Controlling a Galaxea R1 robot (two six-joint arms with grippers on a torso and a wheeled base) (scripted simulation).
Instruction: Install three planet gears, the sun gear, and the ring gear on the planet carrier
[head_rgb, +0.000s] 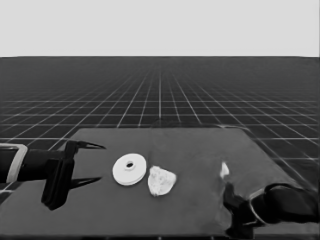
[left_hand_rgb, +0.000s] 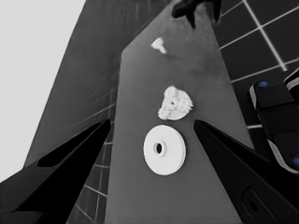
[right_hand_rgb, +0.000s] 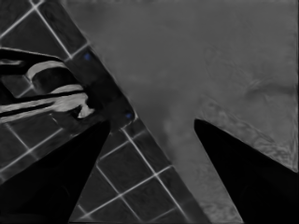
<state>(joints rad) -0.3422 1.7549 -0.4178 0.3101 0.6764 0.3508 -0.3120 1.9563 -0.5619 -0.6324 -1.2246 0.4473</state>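
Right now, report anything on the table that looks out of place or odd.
Nothing looks damaged. The gears sit bunched on the smaller round part, beside the uncovering larger round part. The thin white piece lies alone near the right gripper. The left gripper waits, fingers open.

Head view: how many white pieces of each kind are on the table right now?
Larger round part: 1
Toothed white cluster, gears bunched too tightly to count singly: 1
Thin white piece: 1
Total: 3 separate white things
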